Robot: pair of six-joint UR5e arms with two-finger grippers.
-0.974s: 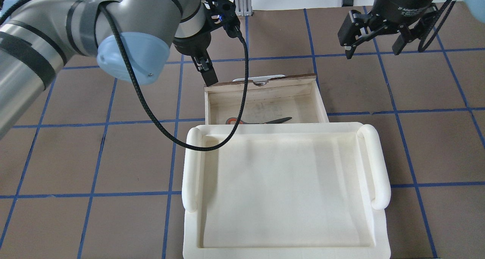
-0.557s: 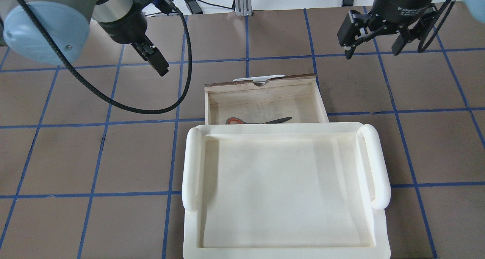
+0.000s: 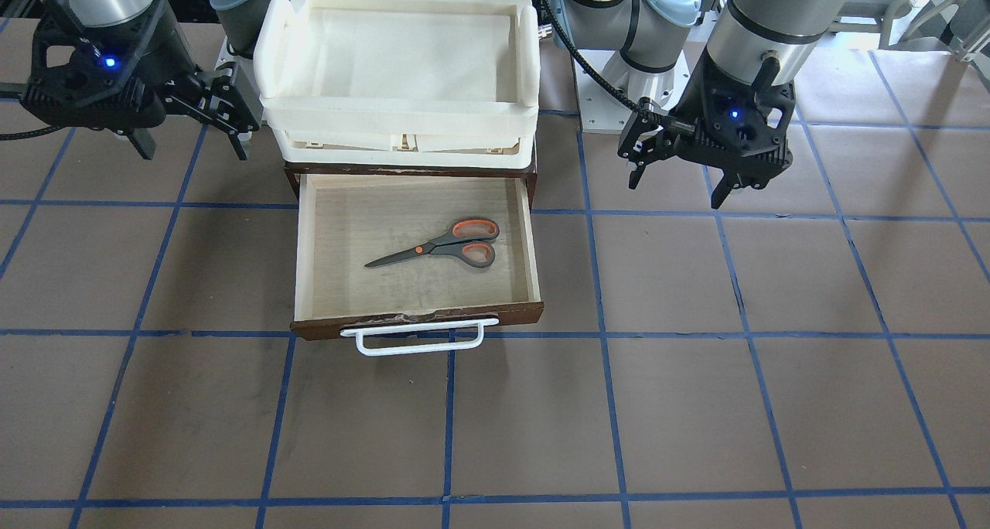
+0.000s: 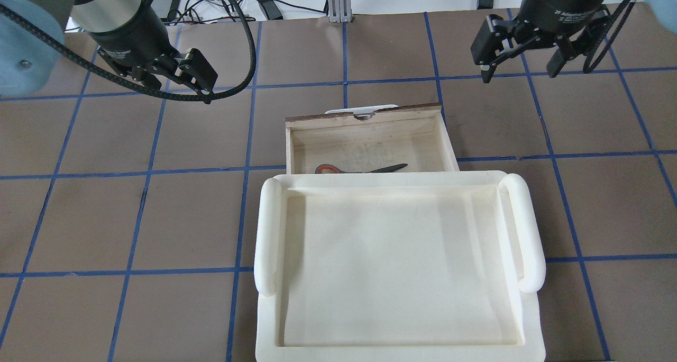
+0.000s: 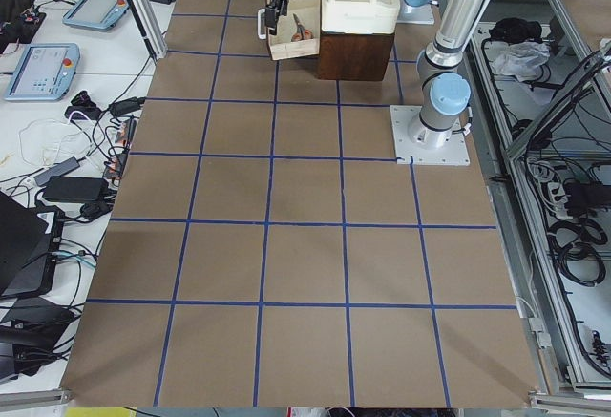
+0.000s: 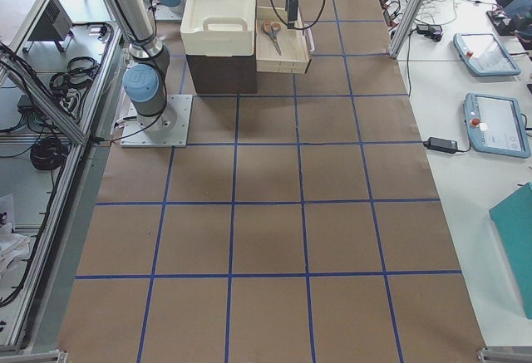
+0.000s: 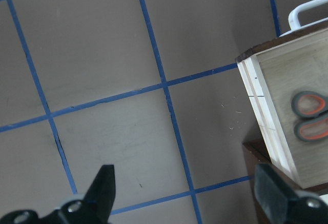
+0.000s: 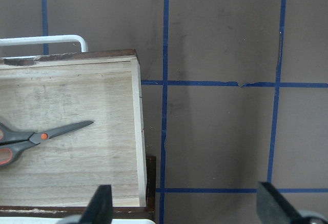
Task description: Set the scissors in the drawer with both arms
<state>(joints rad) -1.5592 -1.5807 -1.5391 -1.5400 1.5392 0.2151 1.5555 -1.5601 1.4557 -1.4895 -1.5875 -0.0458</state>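
Note:
The scissors [image 3: 445,247] lie flat inside the open drawer [image 3: 418,322], handles toward my left side. They also show in the overhead view [image 4: 365,169] and in both wrist views [image 7: 310,116] [image 8: 46,134]. My left gripper [image 4: 158,84] is open and empty, above the table off the drawer's left side; it also shows in the front view [image 3: 679,185]. My right gripper [image 4: 521,71] is open and empty, above the table beyond the drawer's right front corner; it also shows in the front view [image 3: 192,146].
A cream-white tray [image 4: 396,181] sits on top of the dark brown cabinet [image 6: 220,72] that the drawer slides out of. The drawer's white bar handle [image 3: 421,349] faces away from me. The brown table has a blue tape grid.
My left gripper has swung away from the drawer's left front corner, out to the left, and turned. The right gripper, scissors and drawer have not moved.

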